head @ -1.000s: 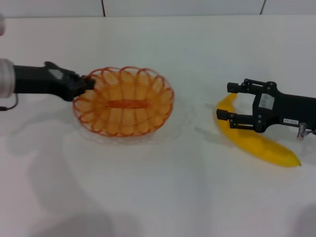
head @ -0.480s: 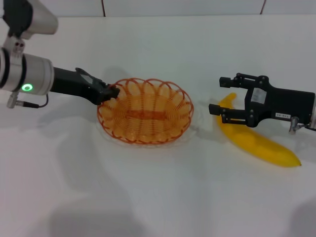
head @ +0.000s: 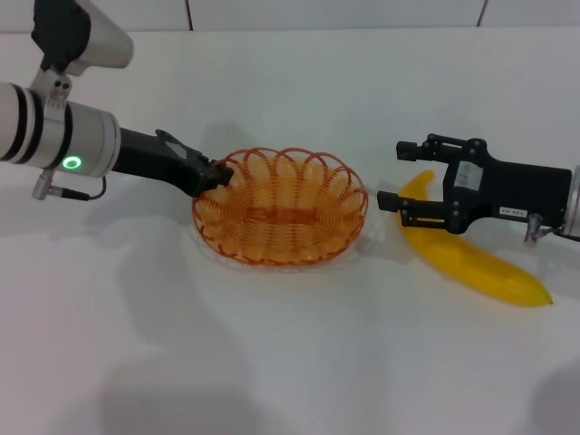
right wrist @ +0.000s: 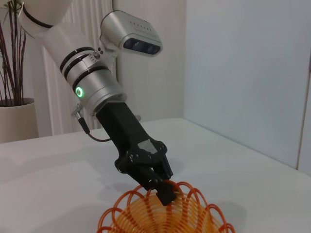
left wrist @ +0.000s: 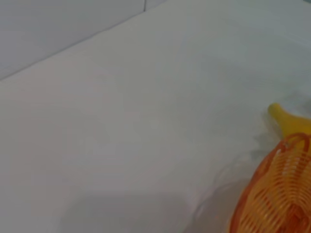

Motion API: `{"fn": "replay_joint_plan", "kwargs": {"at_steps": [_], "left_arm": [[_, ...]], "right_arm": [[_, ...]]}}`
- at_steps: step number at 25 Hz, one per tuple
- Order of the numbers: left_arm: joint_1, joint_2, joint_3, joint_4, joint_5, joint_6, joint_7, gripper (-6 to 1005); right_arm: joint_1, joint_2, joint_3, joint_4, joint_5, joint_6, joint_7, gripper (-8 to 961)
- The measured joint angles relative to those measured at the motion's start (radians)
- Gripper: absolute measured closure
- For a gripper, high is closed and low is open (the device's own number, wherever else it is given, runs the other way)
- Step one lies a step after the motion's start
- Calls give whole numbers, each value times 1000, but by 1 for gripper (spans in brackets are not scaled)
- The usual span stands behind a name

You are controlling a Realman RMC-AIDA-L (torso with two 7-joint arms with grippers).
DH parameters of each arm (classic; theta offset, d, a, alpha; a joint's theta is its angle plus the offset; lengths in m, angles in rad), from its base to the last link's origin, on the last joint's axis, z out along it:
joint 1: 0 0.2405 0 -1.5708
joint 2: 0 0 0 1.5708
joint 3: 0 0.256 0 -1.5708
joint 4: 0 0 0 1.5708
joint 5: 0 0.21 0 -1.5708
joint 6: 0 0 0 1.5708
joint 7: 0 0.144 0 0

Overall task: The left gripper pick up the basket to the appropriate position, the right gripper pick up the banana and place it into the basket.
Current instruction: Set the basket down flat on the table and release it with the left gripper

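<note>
The orange wire basket [head: 361,201] sits mid-table, and my left gripper [head: 217,174] is shut on its left rim. From the right wrist view, that left gripper [right wrist: 160,189] pinches the looped rim of the basket [right wrist: 194,213] from above. The yellow banana [head: 476,261] lies on the table to the right of the basket. My right gripper [head: 391,174] is open, held above the banana's far left end. The left wrist view catches the basket [left wrist: 277,194] and the banana's end [left wrist: 286,121] beyond it.
The table [head: 290,362] is white, with a tiled wall along its far edge. A narrow gap separates the basket's right rim from the right gripper's fingertips. A potted plant [right wrist: 14,97] stands beyond the table in the right wrist view.
My left gripper has moved the basket to the right, closer to the banana. The right gripper has edged slightly left, still open. The banana has not moved.
</note>
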Motion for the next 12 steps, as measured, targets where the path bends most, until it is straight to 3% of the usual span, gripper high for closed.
{"fn": "replay_joint_plan", "kwargs": {"at_steps": [12], "left_arm": [[3, 1, 0, 4, -3, -8, -12, 929]], "right_arm": [[-2, -1, 0, 0, 0, 0, 0, 164]]}}
